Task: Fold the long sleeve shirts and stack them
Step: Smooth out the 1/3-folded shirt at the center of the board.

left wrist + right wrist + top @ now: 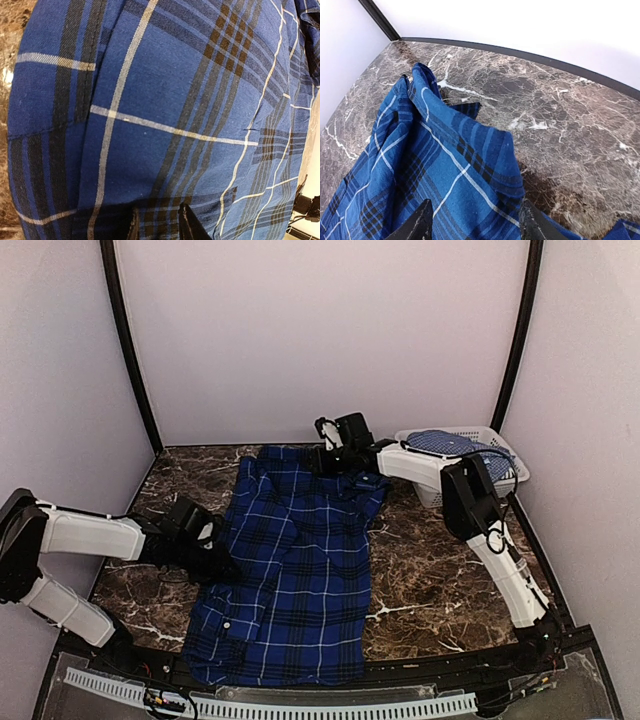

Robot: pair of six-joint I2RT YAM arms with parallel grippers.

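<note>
The dark plaid long sleeve shirt (290, 570) lies spread lengthwise down the middle of the marble table. At its left edge my left gripper (215, 558) is shut on a fold of it; in the left wrist view the plaid cloth (165, 110) fills the frame and runs between the two close-set fingertips of the left gripper (158, 209). My right gripper (325, 458) hovers over the shirt's far right corner. In the right wrist view the right gripper (476, 205) stands open, wide apart, over a loose fold (470, 160). The lighter blue shirt (445, 443) lies in the basket.
A pale lattice basket (500, 452) stands at the back right corner beside the right arm. Bare marble table (430, 570) shows right of the shirt and at the far left (185, 475). White walls close in the back and sides.
</note>
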